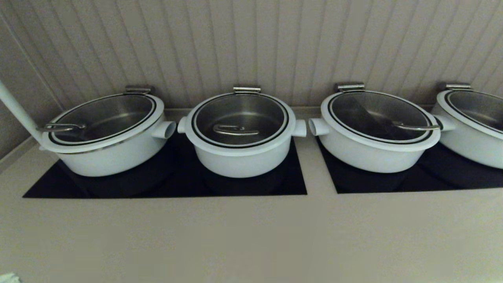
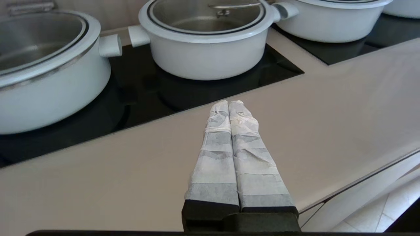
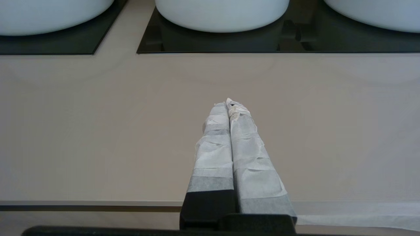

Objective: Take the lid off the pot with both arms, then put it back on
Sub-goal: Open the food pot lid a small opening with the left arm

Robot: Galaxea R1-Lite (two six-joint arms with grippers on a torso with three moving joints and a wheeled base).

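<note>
The pot [image 1: 240,155] is white, wide and round, with stubby tube handles, second from the left on a black cooktop. The glass lid [image 1: 239,118] sits on it, its steel hook handle [image 1: 234,129] at the centre. The pot [image 2: 210,55] and lid [image 2: 205,14] also show in the left wrist view. My left gripper [image 2: 228,103] is shut and empty above the beige counter, short of the cooktop edge. My right gripper [image 3: 228,103] is shut and empty above the counter near its front edge. Only the tip of my left gripper shows in the head view.
A similar white pot [image 1: 106,135] stands left of the pot and two more [image 1: 373,135] [image 1: 471,125] stand on a second black cooktop [image 1: 416,179] to the right. A ribbed wall [image 1: 251,43] rises close behind. The beige counter [image 1: 251,236] runs across the front.
</note>
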